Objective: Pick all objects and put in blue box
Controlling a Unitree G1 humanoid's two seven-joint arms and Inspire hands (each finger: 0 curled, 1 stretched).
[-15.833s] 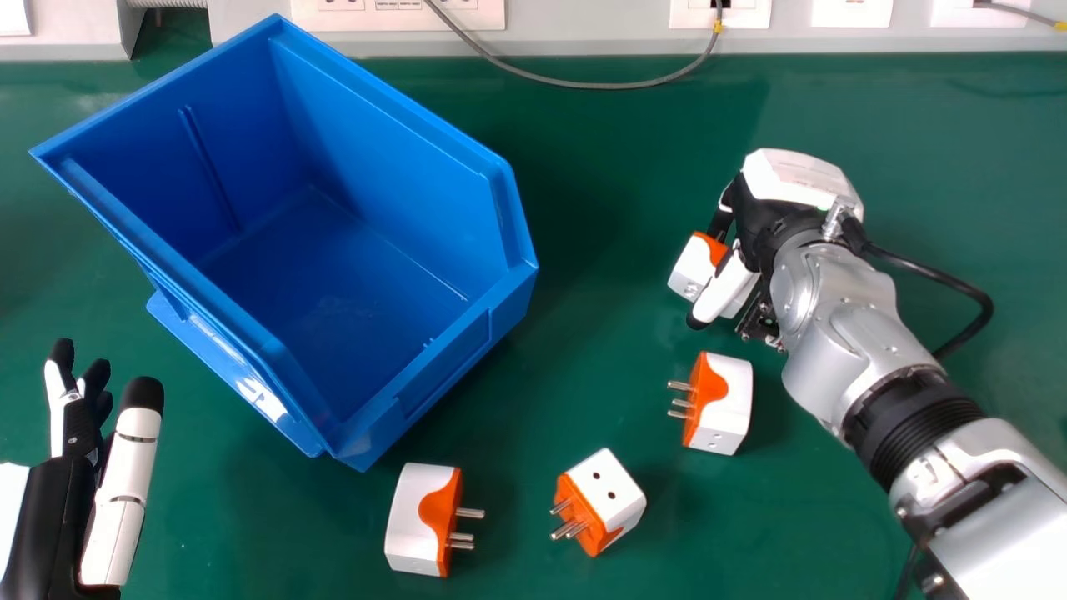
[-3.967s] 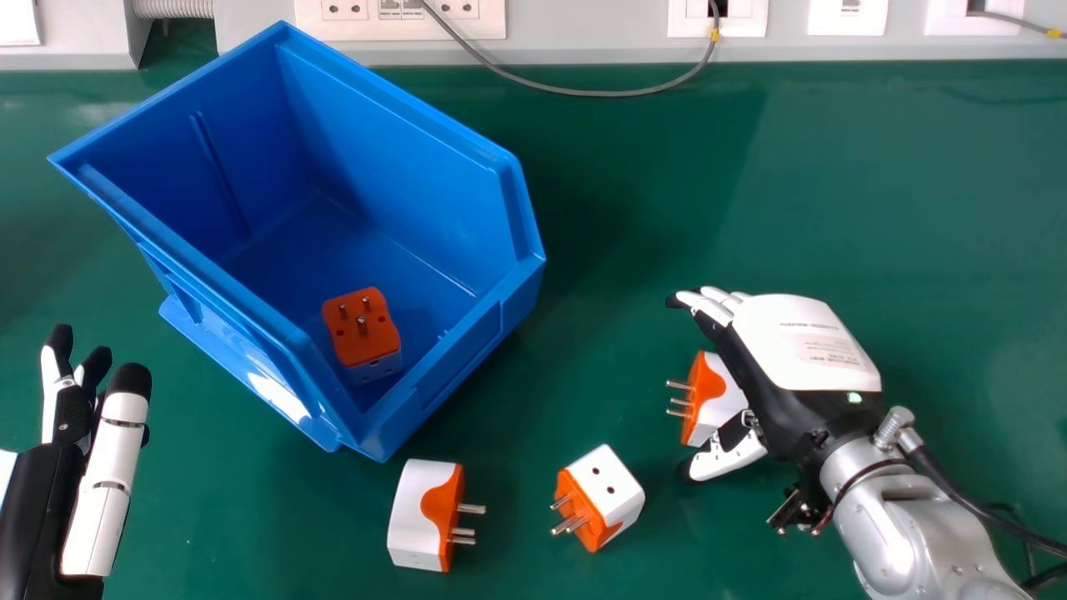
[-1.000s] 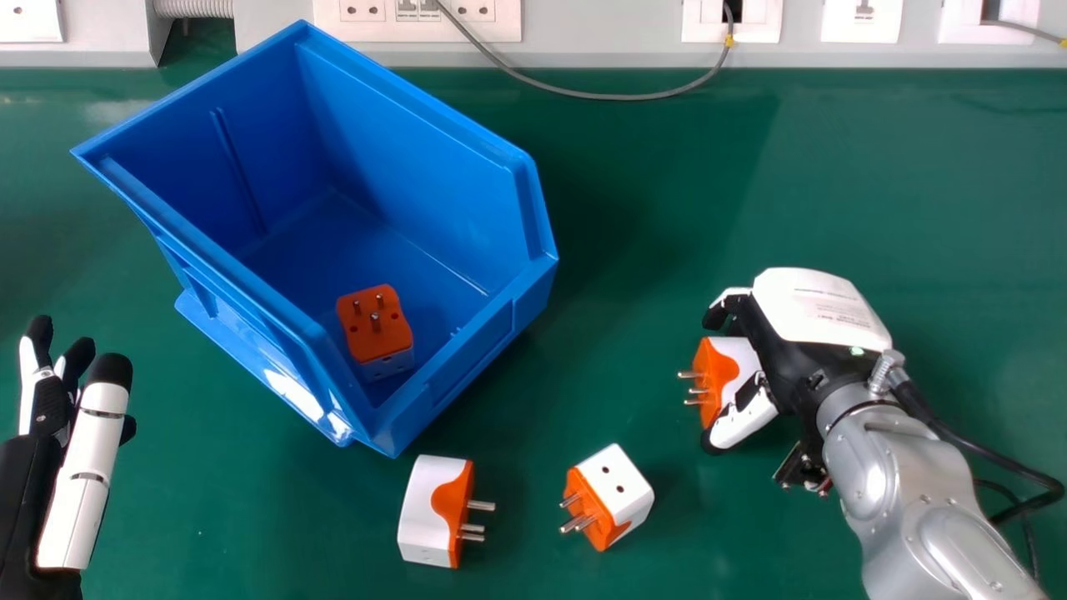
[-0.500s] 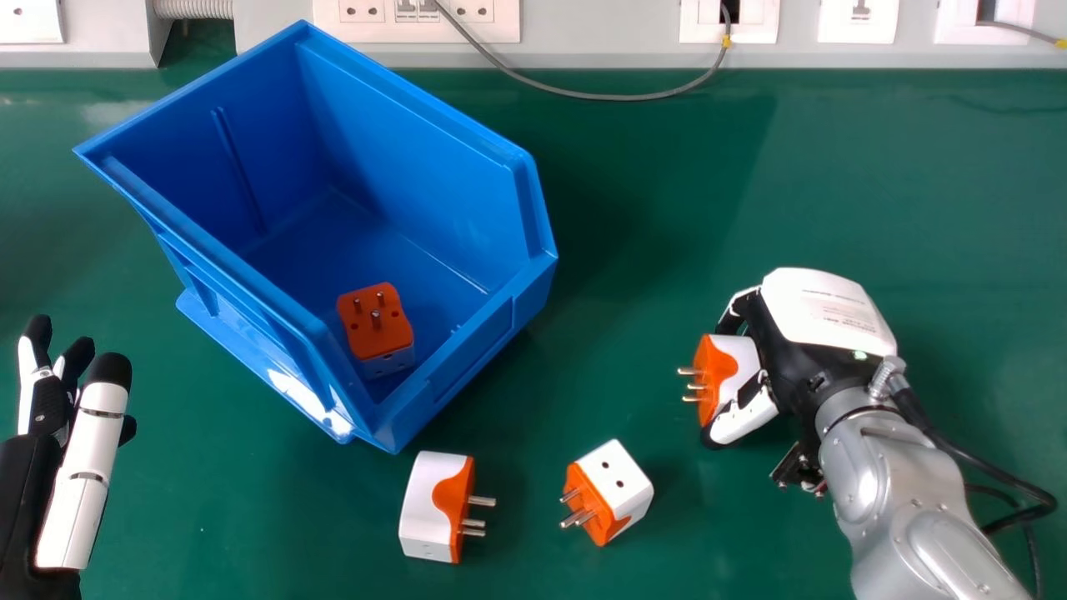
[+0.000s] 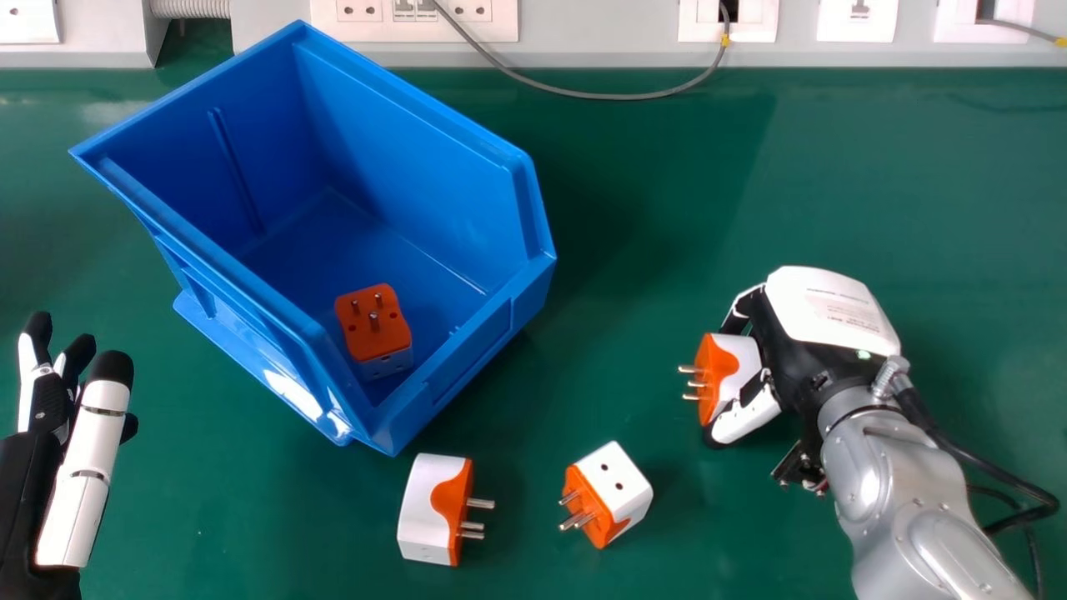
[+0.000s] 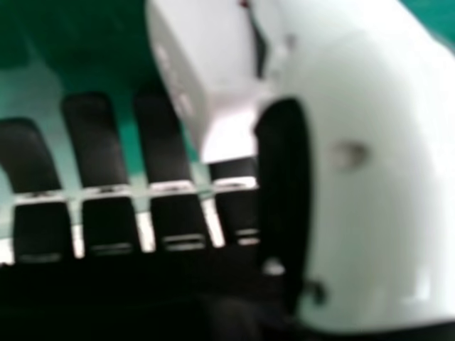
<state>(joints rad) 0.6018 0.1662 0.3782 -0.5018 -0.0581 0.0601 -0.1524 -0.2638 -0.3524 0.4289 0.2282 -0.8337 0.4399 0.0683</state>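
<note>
The green tabletop (image 5: pixel 875 167) carries the blue box (image 5: pixel 417 125). To the box's right, the right hand (image 5: pixel 825 312) pinches one plug (image 5: pixel 742 367) between thumb and fingers. The left hand (image 5: pixel 29 487), at the head view's left edge, has relaxed, parted fingers. A second plug (image 5: pixel 371 329) sits inside the box, prongs up; a third plug (image 5: pixel 425 508) and fourth plug (image 5: pixel 617 483) lie on the tabletop.
</note>
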